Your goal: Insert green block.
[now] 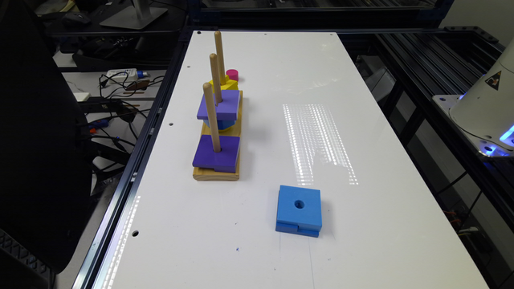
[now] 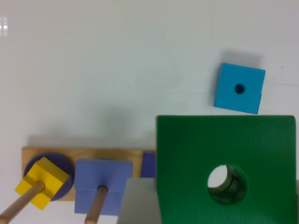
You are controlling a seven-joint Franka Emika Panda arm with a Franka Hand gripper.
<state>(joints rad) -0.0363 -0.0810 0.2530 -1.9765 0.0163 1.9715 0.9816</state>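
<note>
Green block (image 2: 187, 163) close under the wrist camera, flat face up, round hole through it; high above the worktop (image 1: 281, 80), over the near end of the peg base (image 1: 217, 172). Tool: fingers not discernible, grip state cannot tell. Blue block (image 1: 299, 210) lies alone on the worktop, well apart from the base. Base carries three upright pegs (image 1: 211, 116): purple blocks (image 1: 217, 154) on two, a yellow block (image 2: 41, 181) on the third. Pink cylinder (image 1: 232, 74) beyond.

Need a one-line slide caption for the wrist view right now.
Green block held close under the wrist camera, above the wooden peg base, blue block lying apart on the table.
</note>
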